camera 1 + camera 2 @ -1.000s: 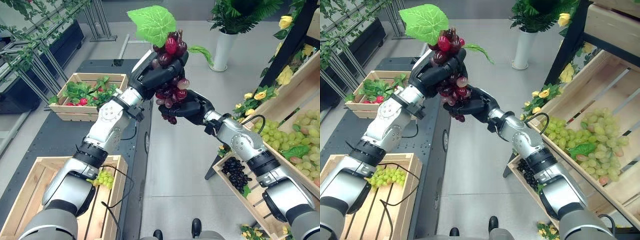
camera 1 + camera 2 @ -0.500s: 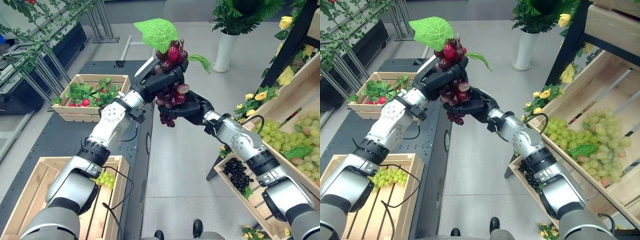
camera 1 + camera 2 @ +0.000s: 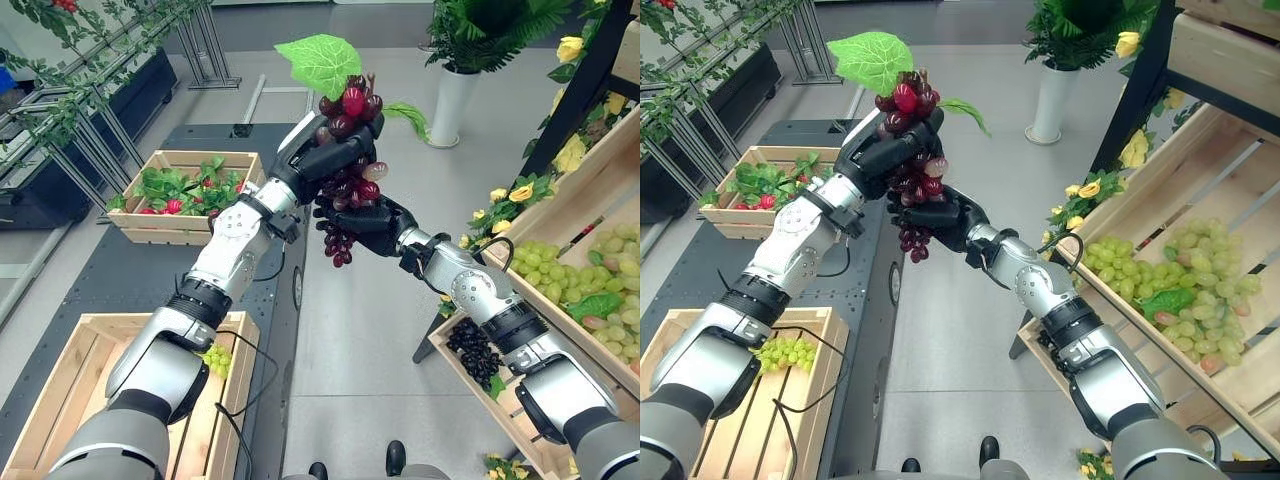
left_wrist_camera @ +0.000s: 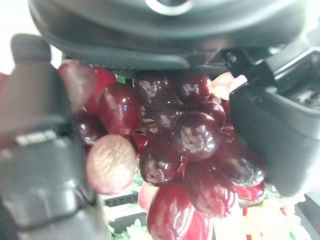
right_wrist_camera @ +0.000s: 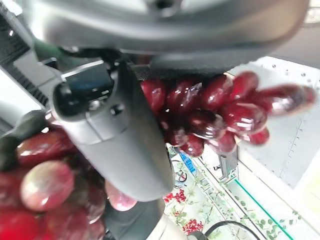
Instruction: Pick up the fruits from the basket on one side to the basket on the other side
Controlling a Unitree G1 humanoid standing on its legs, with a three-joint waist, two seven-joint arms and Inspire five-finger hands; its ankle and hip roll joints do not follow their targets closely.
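Note:
A bunch of red grapes (image 3: 346, 188) with a big green leaf (image 3: 322, 58) is held up in the air between the two sides. My left hand (image 3: 322, 155) is curled round its upper part, grapes (image 4: 195, 135) pressed between fingers and thumb. From the right, my right hand (image 3: 372, 220) is closing on the bunch's lower middle, with its thumb (image 5: 120, 140) laid across the grapes (image 5: 220, 115). The bunch's tip hangs free below both hands. A wooden crate (image 3: 60, 380) at lower left holds green grapes (image 3: 212, 357).
On the right, a slanted wooden shelf holds black grapes (image 3: 472, 350) and a crate of green grapes (image 3: 590, 285). A far crate (image 3: 232, 156) of leafy greens and red fruit sits on the dark table. A white vase (image 3: 448, 100) stands behind.
The view has shifted slightly. My left hand keeps hold of the red bunch; my right hand, open before, is closing on it and has crept a little leftward along it, and the bunch's tip hangs a bit lower.

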